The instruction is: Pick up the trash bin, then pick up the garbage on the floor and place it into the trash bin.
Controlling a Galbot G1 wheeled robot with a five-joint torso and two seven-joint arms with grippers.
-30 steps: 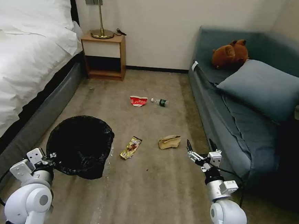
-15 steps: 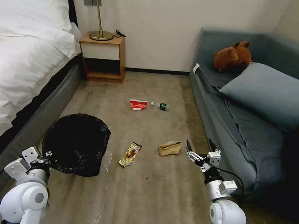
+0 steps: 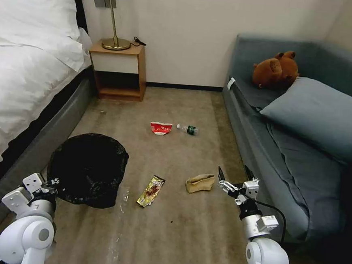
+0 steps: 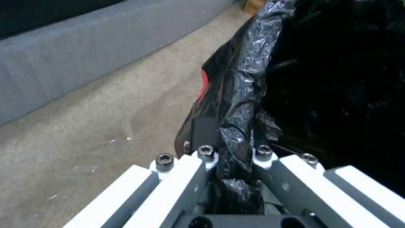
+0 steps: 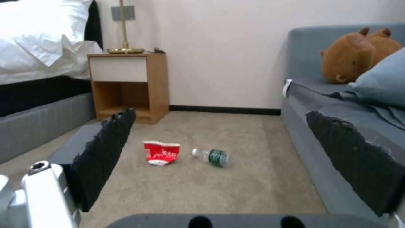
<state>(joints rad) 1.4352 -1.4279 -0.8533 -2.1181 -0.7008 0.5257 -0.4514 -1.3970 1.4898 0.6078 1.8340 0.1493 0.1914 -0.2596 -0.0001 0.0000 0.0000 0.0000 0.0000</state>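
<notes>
Black-bag-lined round trash bin (image 3: 88, 167), near left, pinched at rim by left claw (image 4: 230, 158): bin step done. Right claw (image 3: 232, 178) wide open, empty, w/ tan crumpled paper bag (image 3: 199, 182) just beside; garbage all on floor.

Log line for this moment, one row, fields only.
left gripper: shut on trash bin rim | right gripper: open, empty, beside paper bag | wrapper, cup, bottle: on floor
</notes>
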